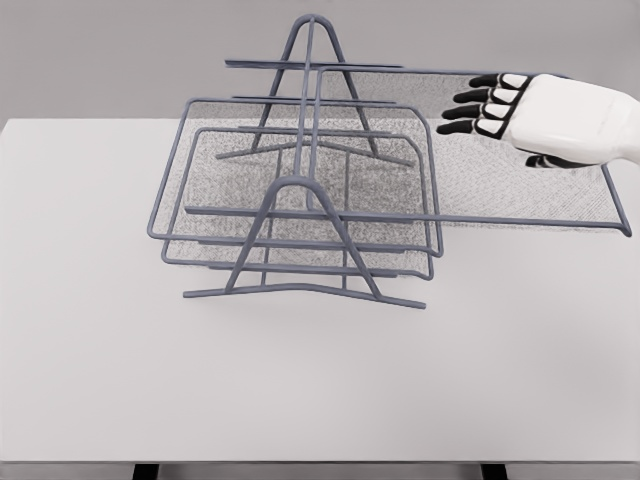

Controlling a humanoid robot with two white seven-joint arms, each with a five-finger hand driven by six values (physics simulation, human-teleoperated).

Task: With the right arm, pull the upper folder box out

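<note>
Pulling looks well advanced: the upper folder box [480, 150] juts far to the right of the wire rack [300, 200] on the worktop [100, 350], its mesh base mostly clear of the frame. The right hand [500, 105] rests over its far right part, fingers extended and flat, gripping nothing. Next, I judge, a final tug or letting go.

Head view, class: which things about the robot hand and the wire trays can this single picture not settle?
- Right robot hand: palm underside faces away, so contact with the upper tray is hidden.
- Right arm: cut off by the picture's right edge.
- Left arm: out of frame.
- Lower trays: overlapping wires and mesh blur which rail belongs to which.
</note>
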